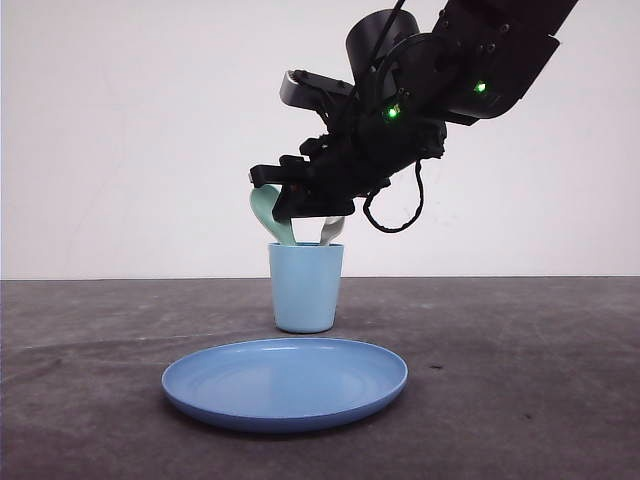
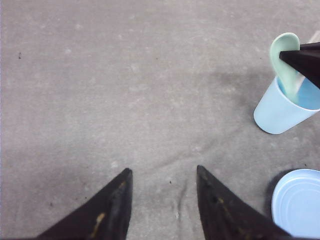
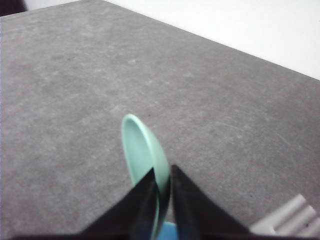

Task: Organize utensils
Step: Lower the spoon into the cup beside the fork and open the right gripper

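Observation:
My right gripper (image 1: 275,190) hangs just above the light blue cup (image 1: 306,290), shut on the bowl end of the mint-green spoon (image 1: 264,210). The spoon's handle goes down into the cup. In the right wrist view the black fingertips (image 3: 150,181) pinch the spoon (image 3: 142,147) edge-on. The white fork (image 1: 332,231) leans inside the cup on its right side, and its end (image 3: 291,220) shows beside the fingers. My left gripper (image 2: 163,170) is open over bare grey table, well away from the cup (image 2: 278,112) and spoon (image 2: 283,55).
A round blue plate (image 1: 285,385) lies on the table in front of the cup, near the front edge. The dark grey tabletop (image 1: 520,350) stretches to both sides. A white wall stands behind it.

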